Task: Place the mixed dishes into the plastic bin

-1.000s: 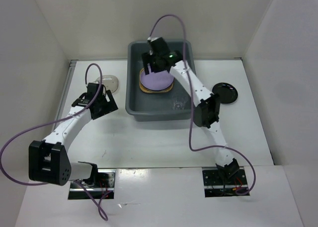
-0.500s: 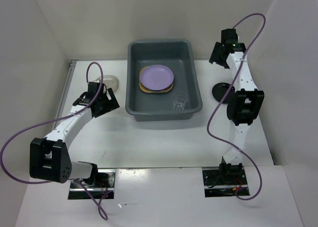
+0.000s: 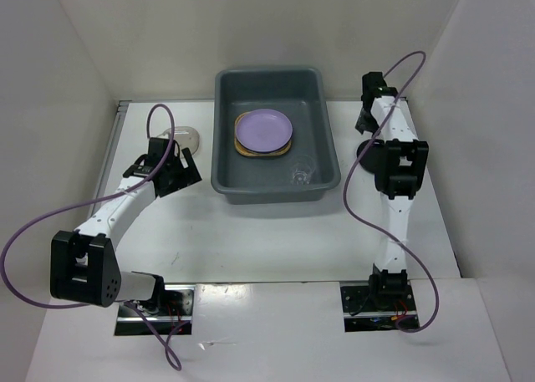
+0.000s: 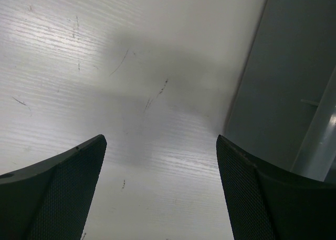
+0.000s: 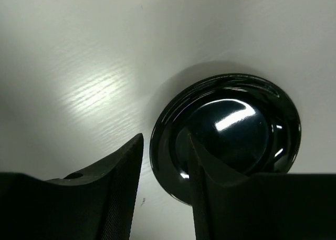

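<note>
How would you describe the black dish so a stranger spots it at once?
Start at the grey bin on the table. The black dish lies just right of it, below the right claw. It alone is glossy black.

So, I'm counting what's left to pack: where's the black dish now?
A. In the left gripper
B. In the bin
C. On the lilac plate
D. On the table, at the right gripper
D: the right wrist view shows the black dish lying on the table, with the closing right gripper reaching either side of its rim.
</note>
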Controlling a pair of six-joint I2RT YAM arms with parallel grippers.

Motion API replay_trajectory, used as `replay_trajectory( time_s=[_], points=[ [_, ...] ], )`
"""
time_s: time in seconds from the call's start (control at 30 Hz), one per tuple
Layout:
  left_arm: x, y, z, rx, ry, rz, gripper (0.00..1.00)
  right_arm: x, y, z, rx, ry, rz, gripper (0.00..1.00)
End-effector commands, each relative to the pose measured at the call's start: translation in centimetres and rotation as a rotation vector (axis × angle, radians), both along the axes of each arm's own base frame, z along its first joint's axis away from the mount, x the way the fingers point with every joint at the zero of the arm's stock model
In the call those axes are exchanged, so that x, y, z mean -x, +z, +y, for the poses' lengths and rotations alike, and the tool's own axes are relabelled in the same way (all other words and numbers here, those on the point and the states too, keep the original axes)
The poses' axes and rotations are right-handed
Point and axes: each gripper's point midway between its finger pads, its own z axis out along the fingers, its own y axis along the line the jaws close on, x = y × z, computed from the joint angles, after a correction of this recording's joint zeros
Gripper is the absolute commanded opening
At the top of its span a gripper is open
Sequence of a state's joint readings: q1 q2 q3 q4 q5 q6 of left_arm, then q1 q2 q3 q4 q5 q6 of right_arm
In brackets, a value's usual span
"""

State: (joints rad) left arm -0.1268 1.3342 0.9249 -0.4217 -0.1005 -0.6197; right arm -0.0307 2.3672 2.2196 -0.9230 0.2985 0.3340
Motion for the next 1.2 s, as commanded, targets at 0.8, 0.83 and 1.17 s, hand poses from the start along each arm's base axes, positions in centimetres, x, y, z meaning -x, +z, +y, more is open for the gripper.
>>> replay_trajectory(
  time_s=[0.8, 0.83, 1.17],
  points=[
    [-1.0, 0.8, -0.5, 0.009, -0.053, -0.044, 0.92, 1.8, -4.6, 1.1, 0.190, -0.018, 0.156, 0.43],
    [-1.0, 0.8, -0.5, 0.009, -0.053, -0.044, 0.92, 2.0, -4.8, 1.0, 0.194, -0.010, 0.169, 0.43],
    [-0.8, 0.4, -0.5, 0.008, -0.053, -0.035, 0.92, 2.2, -6.2, 1.2, 0.187, -0.004, 0.197, 0.38]
  ],
)
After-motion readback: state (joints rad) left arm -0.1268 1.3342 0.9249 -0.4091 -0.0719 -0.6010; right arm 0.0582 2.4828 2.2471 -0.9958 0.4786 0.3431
